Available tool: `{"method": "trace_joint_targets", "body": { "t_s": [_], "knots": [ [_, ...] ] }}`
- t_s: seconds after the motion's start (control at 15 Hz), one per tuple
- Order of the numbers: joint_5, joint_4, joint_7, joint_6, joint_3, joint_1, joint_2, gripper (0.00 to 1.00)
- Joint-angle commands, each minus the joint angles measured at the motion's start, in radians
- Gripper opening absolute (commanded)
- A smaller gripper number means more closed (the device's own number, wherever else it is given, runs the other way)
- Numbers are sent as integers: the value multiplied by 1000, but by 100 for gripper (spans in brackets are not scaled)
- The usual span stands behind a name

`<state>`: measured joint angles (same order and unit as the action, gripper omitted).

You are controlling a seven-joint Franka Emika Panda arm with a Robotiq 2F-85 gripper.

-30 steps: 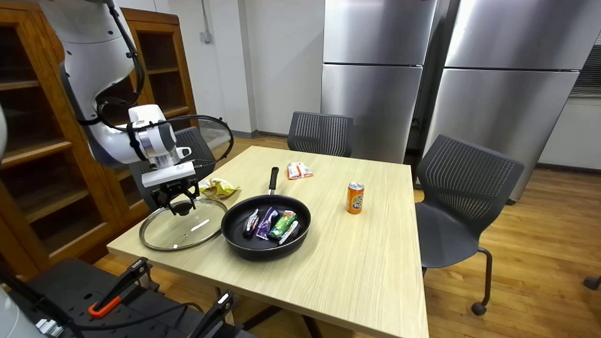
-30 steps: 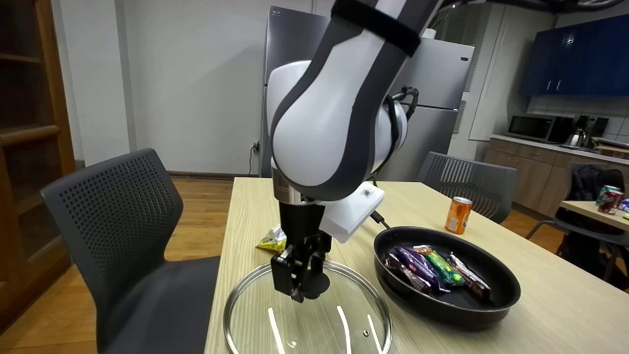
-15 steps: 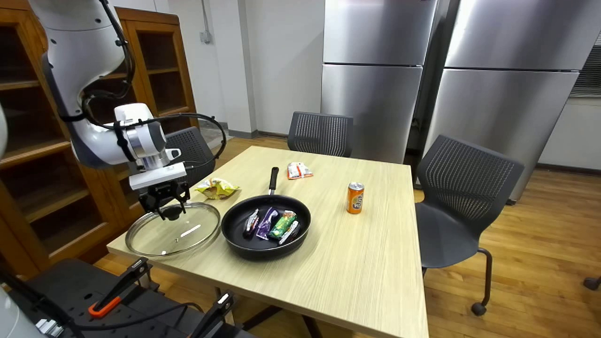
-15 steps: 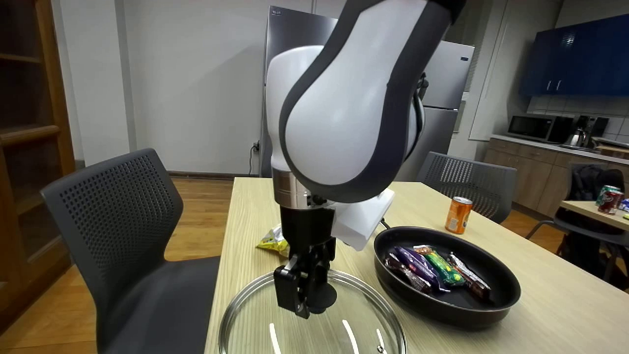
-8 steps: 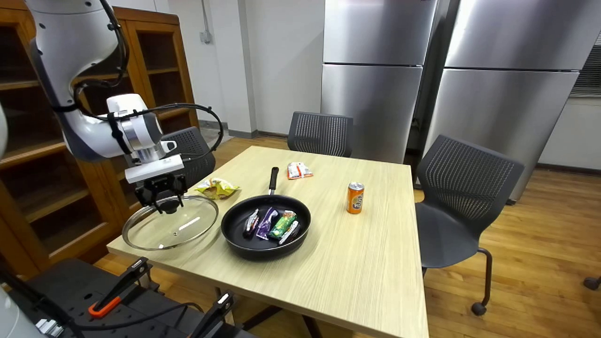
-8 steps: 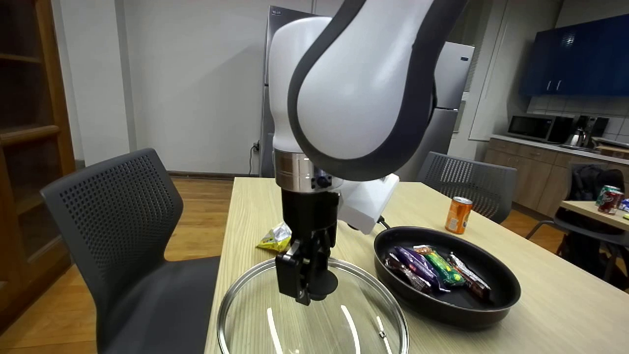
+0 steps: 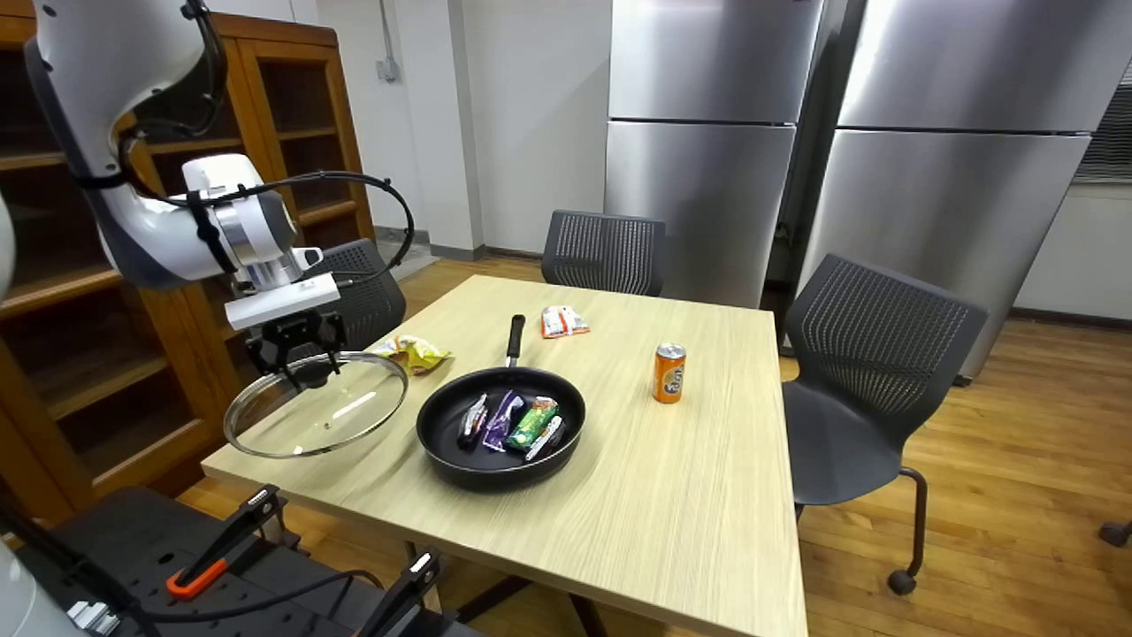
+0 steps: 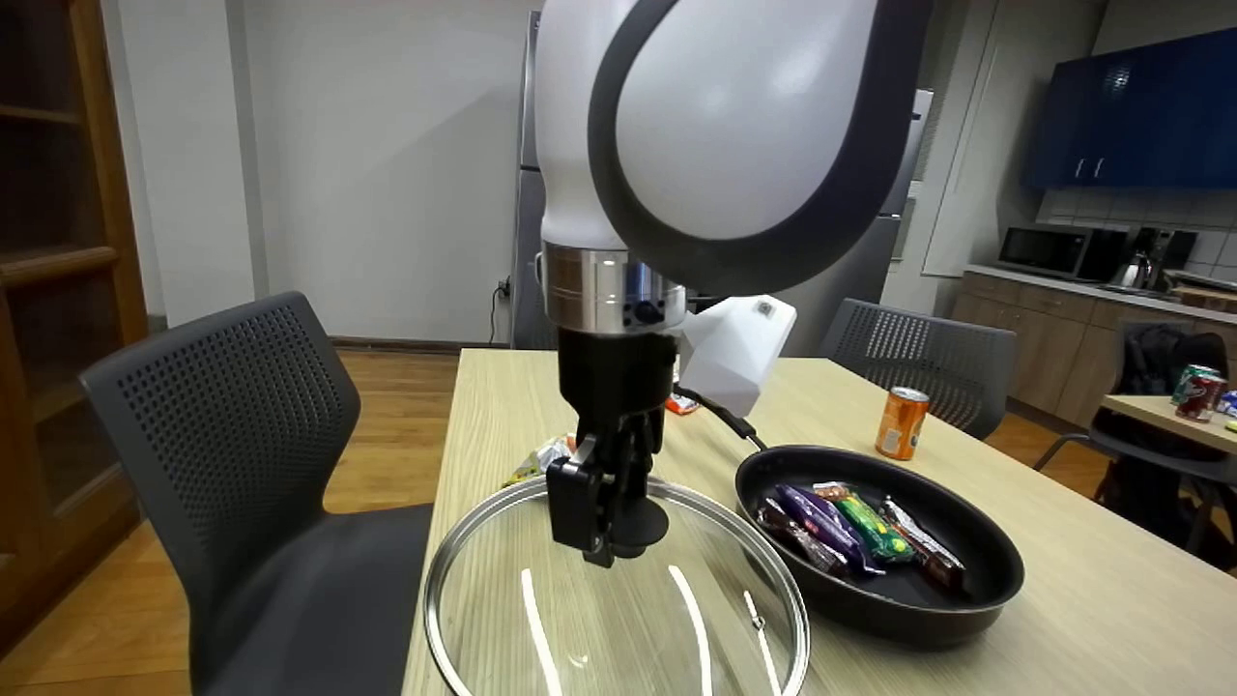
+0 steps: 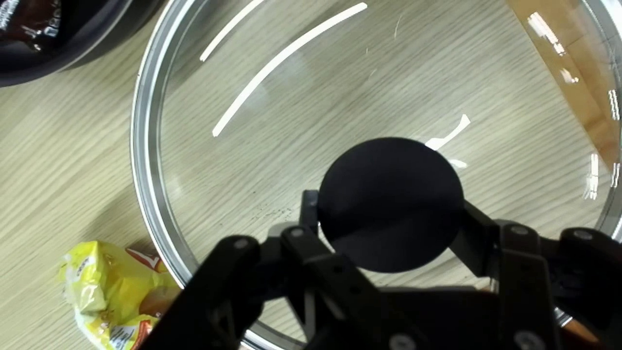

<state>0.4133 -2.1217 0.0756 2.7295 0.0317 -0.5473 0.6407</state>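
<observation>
My gripper (image 7: 311,372) is shut on the black round knob (image 9: 391,194) of a clear glass lid (image 9: 272,160) with a metal rim. One finger sits on each side of the knob in the wrist view. In both exterior views the lid (image 7: 354,407) (image 8: 618,619) hangs above the near left corner of the table, slightly tilted. A black frying pan (image 7: 495,478) stands beside it, holding several wrapped bars, including a purple bar (image 7: 503,420) and a green bar (image 7: 533,423). A crumpled yellow bag (image 9: 112,287) lies by the lid's edge, partly hidden.
The pan's black handle (image 7: 516,338) points to the table's far side. A white and orange packet (image 7: 562,320) and an orange can (image 7: 669,373) stand farther off on the light wooden table (image 7: 672,513). Chairs (image 7: 867,380) surround it. Clamps (image 7: 230,548) sit on the near black stand.
The gripper and lid have moved left in an exterior view, away from the pan. They rose over the last second. The pan, bars, bag and can have not moved.
</observation>
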Motion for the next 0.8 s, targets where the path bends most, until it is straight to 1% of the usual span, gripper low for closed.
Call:
{"method": "trace_joint_targets", "body": {
  "t_s": [0.0,0.4,0.73],
  "knots": [
    [45,-75,-20,-4,9,14,-106,38],
    [59,-120,-24,-3,6,38,-164,38],
    [57,-149,-16,-3,4,81,-203,38]
  ]
}}
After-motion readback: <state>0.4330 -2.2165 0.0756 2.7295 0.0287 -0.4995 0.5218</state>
